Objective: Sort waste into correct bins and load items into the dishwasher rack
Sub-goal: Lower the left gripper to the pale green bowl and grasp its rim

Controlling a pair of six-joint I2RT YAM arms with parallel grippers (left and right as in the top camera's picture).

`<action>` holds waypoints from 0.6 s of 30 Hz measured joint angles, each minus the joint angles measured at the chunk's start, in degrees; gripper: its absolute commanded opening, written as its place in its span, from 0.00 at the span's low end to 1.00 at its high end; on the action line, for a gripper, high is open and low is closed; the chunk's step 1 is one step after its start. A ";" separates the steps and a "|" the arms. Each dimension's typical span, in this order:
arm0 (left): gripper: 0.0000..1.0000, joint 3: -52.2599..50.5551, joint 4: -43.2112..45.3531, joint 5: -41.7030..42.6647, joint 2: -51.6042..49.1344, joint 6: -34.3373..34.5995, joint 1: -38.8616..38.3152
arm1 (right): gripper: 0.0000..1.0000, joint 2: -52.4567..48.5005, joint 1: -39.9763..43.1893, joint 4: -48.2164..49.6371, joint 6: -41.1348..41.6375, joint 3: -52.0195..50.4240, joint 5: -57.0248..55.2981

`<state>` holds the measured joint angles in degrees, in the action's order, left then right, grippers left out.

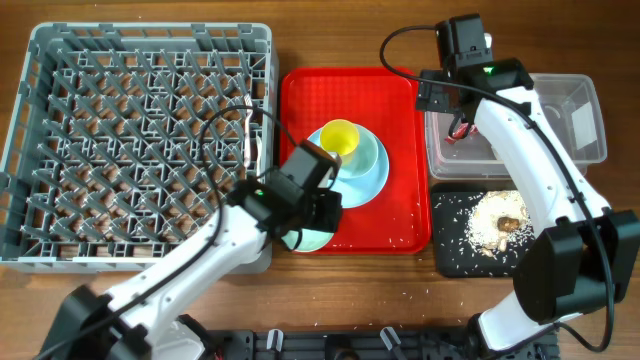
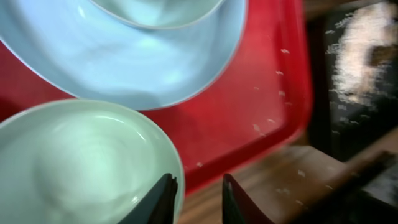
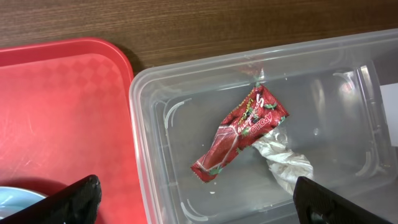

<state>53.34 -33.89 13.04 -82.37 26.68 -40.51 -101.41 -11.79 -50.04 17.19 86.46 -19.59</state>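
Observation:
My left gripper (image 2: 197, 186) hovers above the rim of the pale green bowl (image 2: 74, 162), with a gap showing between its fingers. That bowl (image 1: 312, 240) overlaps the red tray's front edge. The yellow cup (image 1: 340, 137) sits in the light blue bowl (image 1: 368, 152) on the light blue plate (image 1: 372, 185). My right gripper (image 3: 202, 202) hangs wide open and empty over the clear tub (image 3: 155, 93). The red wrapper (image 3: 239, 140) and white tissue (image 3: 283, 165) lie in the tub. Rice scraps (image 1: 495, 215) cover the black tray (image 1: 450, 255).
The grey dishwasher rack (image 1: 150, 35) fills the left of the table, close beside the red tray (image 1: 310, 110). The left arm reaches in from the front left, with its cable looping over the rack. Stray rice grains dot the red tray (image 2: 249, 106) and the wood.

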 measured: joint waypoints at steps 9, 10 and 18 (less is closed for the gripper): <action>0.27 0.00 2.01 -11.50 -5.57 0.26 -4.31 | 1.00 0.00 0.00 -0.02 0.00 0.00 0.00; 0.27 0.00 2.10 -11.52 -5.57 0.42 -4.81 | 1.00 0.00 0.00 -0.02 0.00 0.00 0.00; 0.29 0.00 0.07 -12.46 -5.60 0.70 -10.40 | 1.00 0.00 0.00 -0.04 0.00 0.00 0.00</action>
<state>53.34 -33.82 0.58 -87.96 27.38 -50.92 -101.41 -11.79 -50.09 17.19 86.46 -19.59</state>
